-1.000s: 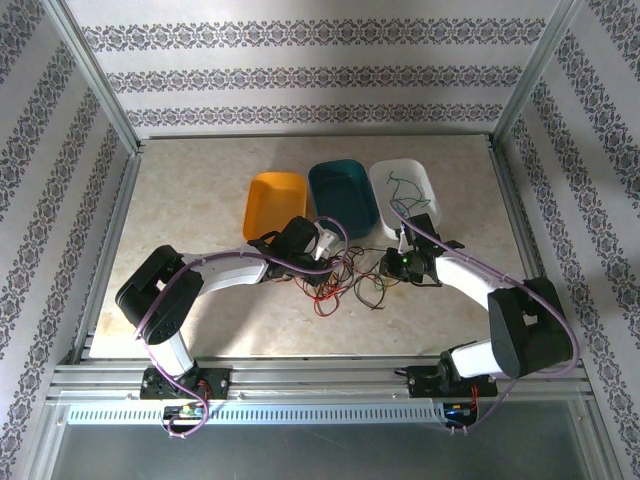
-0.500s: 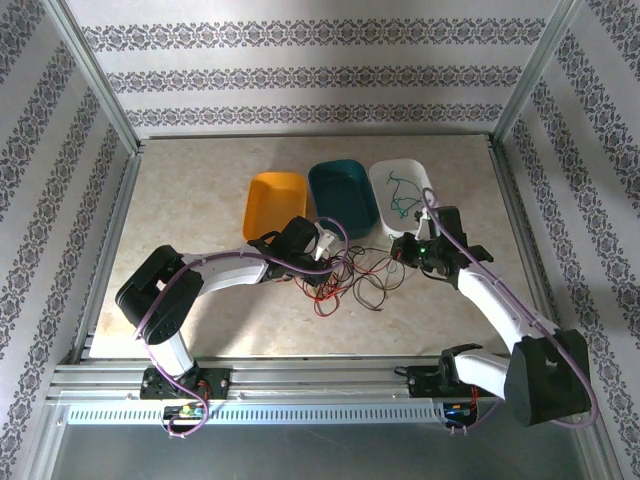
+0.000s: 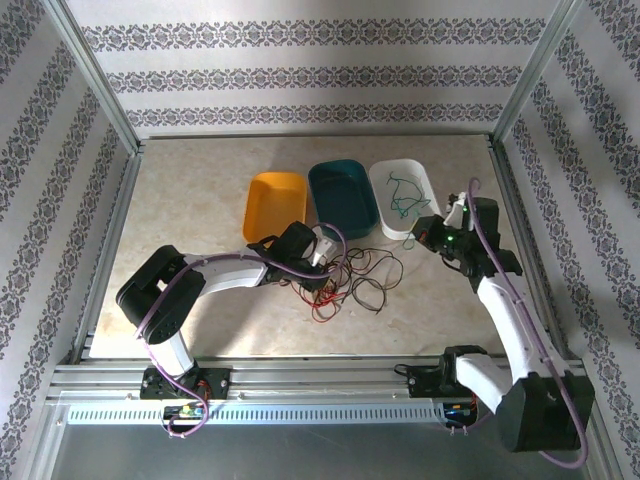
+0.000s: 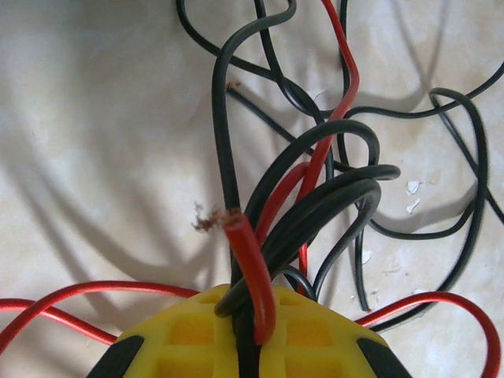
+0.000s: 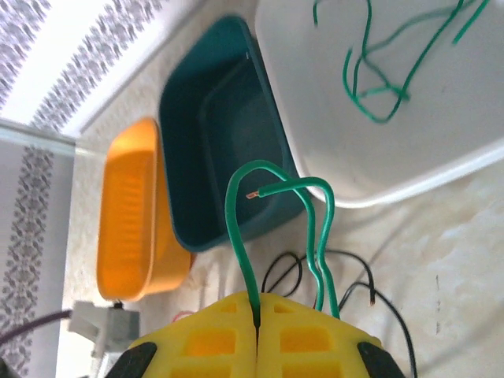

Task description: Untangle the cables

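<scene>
A tangle of red and black cables lies on the table in front of the bins. My left gripper sits at its left edge. In the left wrist view this left gripper is shut on a bunch of black cables and a red cable with a frayed end. My right gripper hovers by the near right corner of the white bin. In the right wrist view the right gripper is shut on a thin green cable that loops upward.
Three bins stand in a row behind the tangle: orange, teal and white. Green wires lie in the white bin. Beside it are the teal bin and orange bin. Metal frame rails border the table.
My right gripper has moved mostly up, and slightly right and back, near the white bin's corner, carrying the green cable. The left gripper has stayed put on the tangle.
</scene>
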